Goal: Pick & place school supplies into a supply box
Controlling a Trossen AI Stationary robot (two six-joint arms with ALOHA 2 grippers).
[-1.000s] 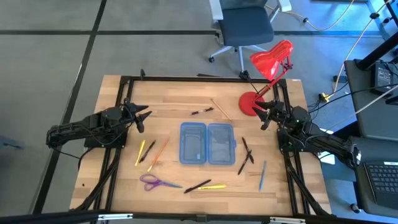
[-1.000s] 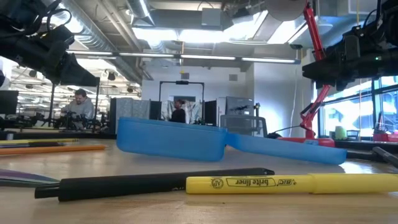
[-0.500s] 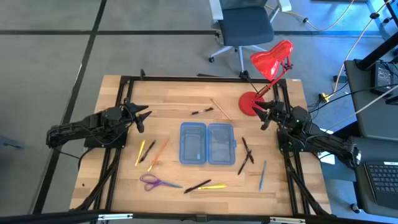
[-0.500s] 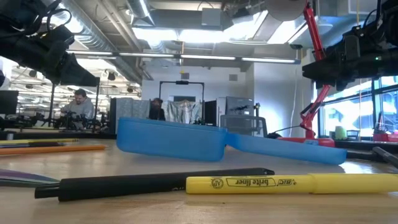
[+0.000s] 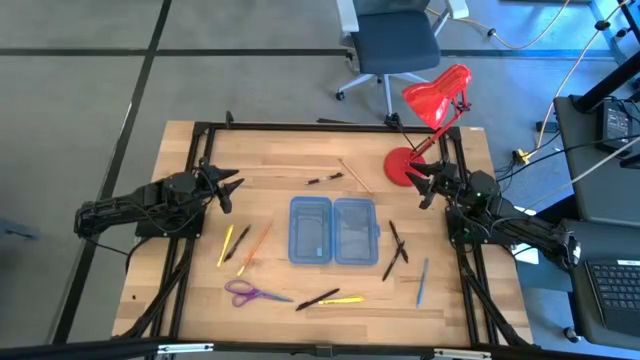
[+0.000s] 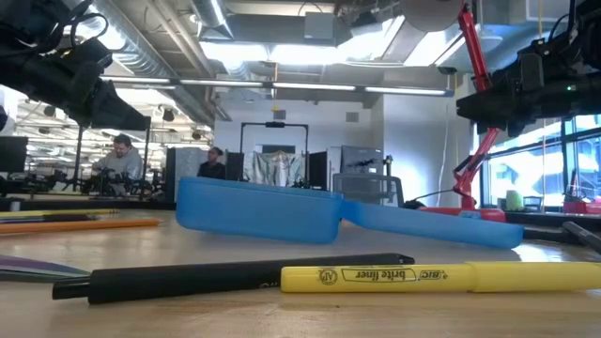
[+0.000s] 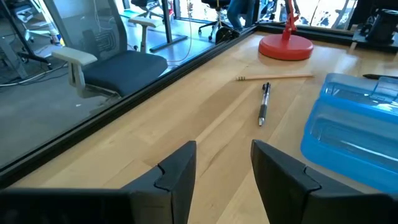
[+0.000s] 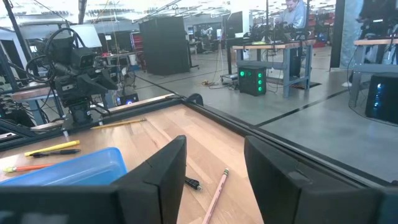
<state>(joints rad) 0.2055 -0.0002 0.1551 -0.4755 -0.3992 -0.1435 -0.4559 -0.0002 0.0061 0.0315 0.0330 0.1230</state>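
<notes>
The blue supply box (image 5: 333,231) lies open on its two halves mid-table, also in the low view (image 6: 272,212). Around it lie the supplies: a yellow pencil (image 5: 225,245) and an orange pencil (image 5: 258,247) to its left, purple scissors (image 5: 250,293), a black marker (image 5: 317,299) and a yellow highlighter (image 5: 343,299) near the front edge, crossed black pens (image 5: 397,242), a blue pen (image 5: 422,281), and a black pen (image 5: 325,179) and a wooden pencil (image 5: 355,176) behind the box. My left gripper (image 5: 228,190) hovers open at the table's left (image 7: 222,168). My right gripper (image 5: 425,185) hovers open at the right (image 8: 211,165).
A red desk lamp (image 5: 425,125) stands on its round base at the far right corner, close behind my right gripper. A second thin wooden pencil (image 5: 275,178) lies toward the far left. An office chair (image 5: 395,45) stands beyond the far edge.
Both arms and all supplies have kept still. Only a person far back in the room has walked leftward in the low view.
</notes>
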